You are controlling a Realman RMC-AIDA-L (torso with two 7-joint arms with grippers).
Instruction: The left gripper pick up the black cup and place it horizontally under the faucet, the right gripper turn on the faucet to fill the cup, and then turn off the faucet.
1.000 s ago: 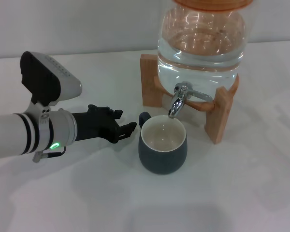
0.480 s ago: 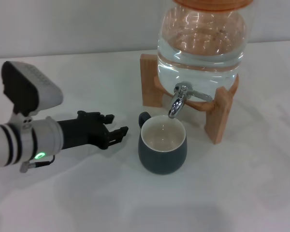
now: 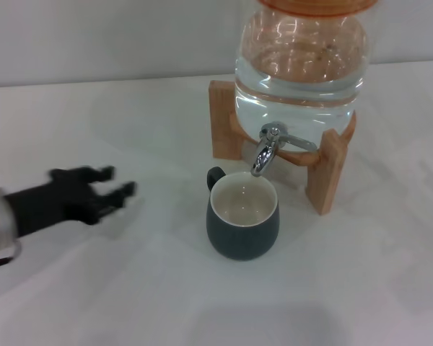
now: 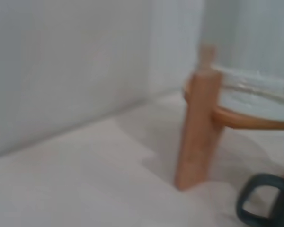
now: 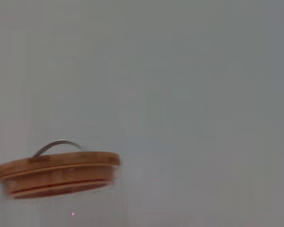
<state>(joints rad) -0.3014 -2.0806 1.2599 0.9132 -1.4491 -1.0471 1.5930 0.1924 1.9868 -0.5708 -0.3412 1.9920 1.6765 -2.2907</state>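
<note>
The black cup (image 3: 242,215) stands upright on the white table, its cream inside showing, right under the chrome faucet (image 3: 265,148) of the glass jar. Its loop handle points to the left; the handle also shows in the left wrist view (image 4: 260,206). My left gripper (image 3: 114,192) is open and empty, well to the left of the cup and apart from it, low over the table. The right gripper is out of view in the head view. No water runs from the faucet.
The clear glass jar (image 3: 301,58) holds water and rests on a wooden stand (image 3: 330,166) at the back right. Its wooden lid (image 5: 57,172) shows in the right wrist view. A stand leg (image 4: 199,127) shows in the left wrist view.
My left gripper has drawn back to the left, away from the cup, and most of the arm has left the head view. The cup and faucet have not moved.
</note>
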